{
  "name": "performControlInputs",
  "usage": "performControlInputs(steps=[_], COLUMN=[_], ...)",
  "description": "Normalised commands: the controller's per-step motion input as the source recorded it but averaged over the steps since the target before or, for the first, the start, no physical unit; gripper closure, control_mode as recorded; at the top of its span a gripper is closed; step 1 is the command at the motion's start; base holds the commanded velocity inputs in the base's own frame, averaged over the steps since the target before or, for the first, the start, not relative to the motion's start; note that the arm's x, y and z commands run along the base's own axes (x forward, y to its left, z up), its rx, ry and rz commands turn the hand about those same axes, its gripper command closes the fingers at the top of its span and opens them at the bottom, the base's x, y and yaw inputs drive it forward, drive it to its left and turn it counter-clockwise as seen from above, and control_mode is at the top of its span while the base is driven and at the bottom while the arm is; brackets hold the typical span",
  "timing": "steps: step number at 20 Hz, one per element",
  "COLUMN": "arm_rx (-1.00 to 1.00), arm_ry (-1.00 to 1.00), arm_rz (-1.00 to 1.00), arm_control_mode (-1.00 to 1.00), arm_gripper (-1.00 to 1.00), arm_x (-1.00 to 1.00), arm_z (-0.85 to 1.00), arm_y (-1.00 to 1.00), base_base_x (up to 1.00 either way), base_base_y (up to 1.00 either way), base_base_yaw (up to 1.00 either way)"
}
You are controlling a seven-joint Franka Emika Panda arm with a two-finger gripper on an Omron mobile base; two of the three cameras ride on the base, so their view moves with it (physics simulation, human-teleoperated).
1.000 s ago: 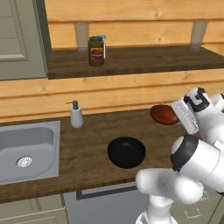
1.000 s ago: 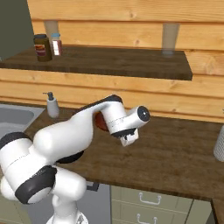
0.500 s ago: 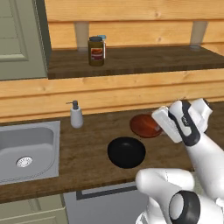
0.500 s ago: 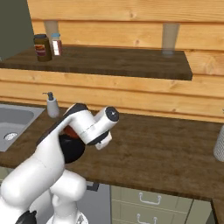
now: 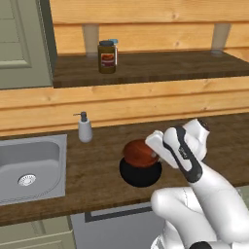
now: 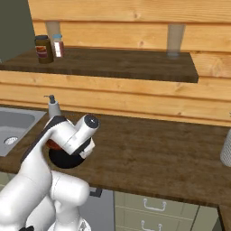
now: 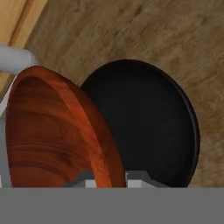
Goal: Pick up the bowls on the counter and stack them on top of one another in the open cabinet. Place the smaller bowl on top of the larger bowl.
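- Gripper: we see it clamped on the rim of the smaller bowl, holding that reddish-brown, wood-grained bowl tilted just above the larger bowl.
- Counter: dark wood-grain; the larger bowl, wide and glossy black, sits near its front edge, right of the sink.
- Open cabinet: its shelf carries a jar at the left.
- Soap dispenser: we find it behind the bowls, by the wall.

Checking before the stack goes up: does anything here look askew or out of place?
The smaller bowl is tilted on edge, its rim pinched in the gripper above the larger bowl, which is on the counter, not in the open cabinet.
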Motion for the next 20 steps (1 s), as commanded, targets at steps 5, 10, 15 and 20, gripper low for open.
performControlInputs(steps=[5,10,15,20], arm_rx=[-0.1,-0.02,-0.01,0.01], arm_ry=[0.13,0.09,0.01,0.0], arm_rz=[0.01,0.0,0.0,0.0], arm_control_mode=[-1.0,-1.0,-1.0,-1.0], arm_gripper=[1.0,1.0,-1.0,-1.0], arm_x=[0.16,0.18,0.03,0.02], arm_z=[-0.44,-0.21,-0.06,0.2], arm_y=[0.05,0.0,0.0,-0.07], base_base_x=[0.0,0.0,0.0,0.0], base_base_y=[0.0,0.0,0.0,0.0], base_base_yaw=[0.0,0.0,0.0,0.0])
